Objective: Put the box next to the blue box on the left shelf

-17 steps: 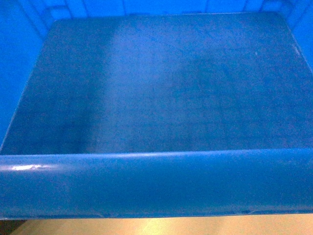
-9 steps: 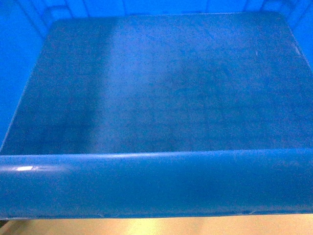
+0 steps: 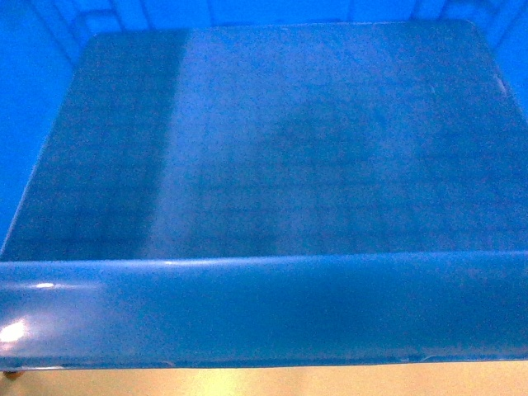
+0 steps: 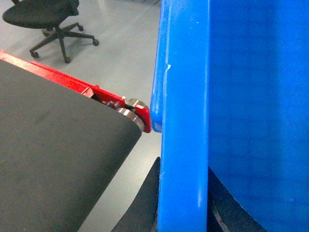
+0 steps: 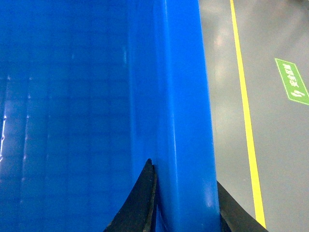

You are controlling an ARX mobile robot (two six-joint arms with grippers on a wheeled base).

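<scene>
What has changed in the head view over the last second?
The box has barely shifted: its near rim sits at the same place in view, the floor strip below it is as thick as before, and the glare on its floor has drifted. It fills the view as before, empty.

A smooth grey floor lay underneath, with a black swivel office chair, a yellow painted line and a green floor sign.

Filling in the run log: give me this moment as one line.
blue crate: empty | left gripper: clamped on crate's side rim | right gripper: clamped on opposite side rim | nearby: black conveyor belt, red frame
</scene>
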